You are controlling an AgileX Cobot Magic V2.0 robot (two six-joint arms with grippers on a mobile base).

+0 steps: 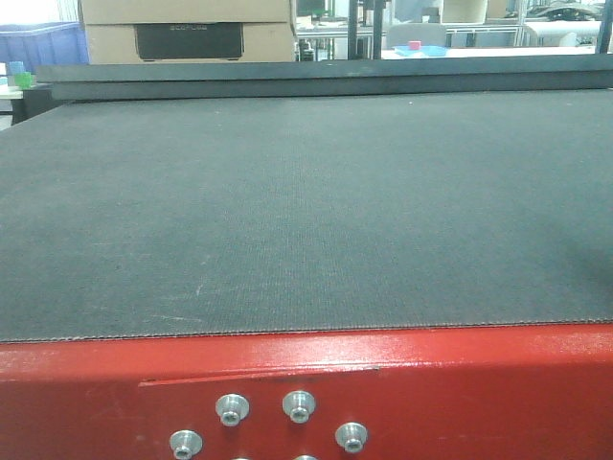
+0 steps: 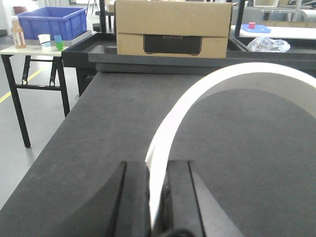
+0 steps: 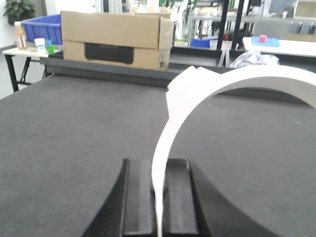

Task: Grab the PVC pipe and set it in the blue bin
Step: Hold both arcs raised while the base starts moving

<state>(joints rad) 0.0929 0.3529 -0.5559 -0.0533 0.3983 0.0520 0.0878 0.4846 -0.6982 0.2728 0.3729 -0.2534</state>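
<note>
Well short of the brown cardboard box (image 2: 173,29) with a dark cut-out in its face, over the dark grey textured counter (image 2: 98,123), the left tool (image 2: 157,197) is clamped on the thin wall of a white curved PVC pipe (image 2: 237,76). Its black fingers (image 2: 133,197) press on either side. The right tool (image 3: 159,197) grips a white pipe wall likewise, the arc rising toward the box and sweeping right. Whether both hold one piece I cannot tell. Left of the box, off the counter, the blue plastic bin (image 2: 52,22) sits on a small side counter (image 2: 29,49), a brown bottle (image 2: 18,35) just beside it.
</note>
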